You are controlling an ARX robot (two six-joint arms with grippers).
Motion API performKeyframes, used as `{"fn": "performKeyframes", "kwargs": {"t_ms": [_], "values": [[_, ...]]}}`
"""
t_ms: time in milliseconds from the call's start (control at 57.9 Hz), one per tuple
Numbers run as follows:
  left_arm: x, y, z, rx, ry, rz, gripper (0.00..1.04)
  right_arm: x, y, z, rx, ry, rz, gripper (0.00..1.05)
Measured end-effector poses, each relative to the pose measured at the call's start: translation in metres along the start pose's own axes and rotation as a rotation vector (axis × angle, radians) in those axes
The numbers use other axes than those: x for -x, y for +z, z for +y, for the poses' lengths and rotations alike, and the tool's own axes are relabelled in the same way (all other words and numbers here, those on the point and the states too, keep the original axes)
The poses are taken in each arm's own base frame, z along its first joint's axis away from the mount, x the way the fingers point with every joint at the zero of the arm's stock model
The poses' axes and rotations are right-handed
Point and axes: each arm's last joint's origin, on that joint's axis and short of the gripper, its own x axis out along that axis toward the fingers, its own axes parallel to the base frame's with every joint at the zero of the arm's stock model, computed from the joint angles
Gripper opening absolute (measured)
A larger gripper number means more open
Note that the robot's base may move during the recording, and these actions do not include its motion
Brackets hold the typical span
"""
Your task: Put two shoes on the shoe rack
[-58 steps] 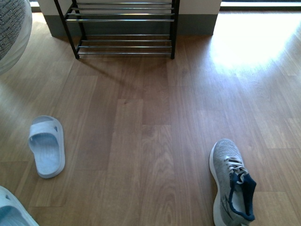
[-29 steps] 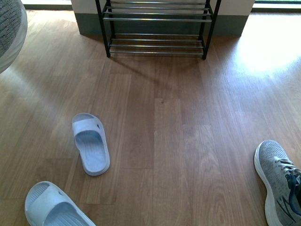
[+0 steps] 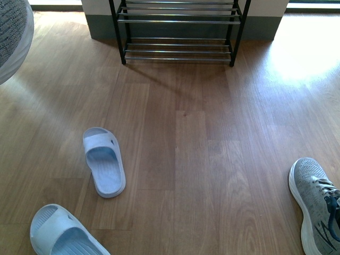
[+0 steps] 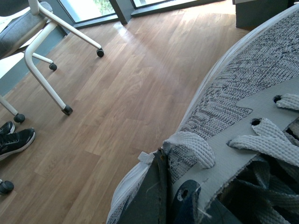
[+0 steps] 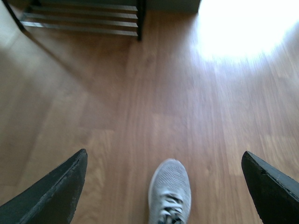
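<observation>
The shoe rack (image 3: 178,21) stands against the far wall, black frame with silver bars; its lower tiers also show in the right wrist view (image 5: 84,21). One grey knit sneaker (image 3: 314,204) lies on the floor at the front right, toe pointing toward the rack. My right gripper (image 5: 163,153) hangs open above the floor behind this sneaker, fingers wide apart. The other grey knit sneaker (image 4: 252,79) is held up in the air, and my left gripper (image 4: 163,189) is shut on its collar. Its toe and white sole show at the front view's upper left (image 3: 10,32).
Two pale blue slides (image 3: 103,162) (image 3: 61,234) lie on the wooden floor at the front left. In the left wrist view a white-legged wheeled chair (image 4: 46,70) and a black shoe (image 4: 14,140) stand off to the side. Bright sunlight falls on the floor right of the rack.
The front view has swung left: the rack and the floor sneaker shifted right in the picture, and the second slide came more fully into view. Over the last half second almost nothing but my right gripper moved.
</observation>
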Motion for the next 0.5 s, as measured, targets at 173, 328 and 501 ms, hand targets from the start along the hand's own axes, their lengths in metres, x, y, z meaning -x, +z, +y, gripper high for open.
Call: {"fn": "performKeyframes", "kwargs": {"t_ms": [173, 328, 501], "values": [[0.000, 0.000, 0.000, 0.000, 0.000, 0.000, 0.02, -0.049, -0.062, -0.031, -0.039, -0.048, 0.261, 0.96], [0.000, 0.000, 0.000, 0.000, 0.000, 0.000, 0.02, -0.068, -0.107, -0.041, -0.059, -0.032, 0.411, 0.96], [0.000, 0.000, 0.000, 0.000, 0.000, 0.000, 0.02, -0.079, -0.140, -0.043, -0.054, -0.005, 0.505, 0.96]]}}
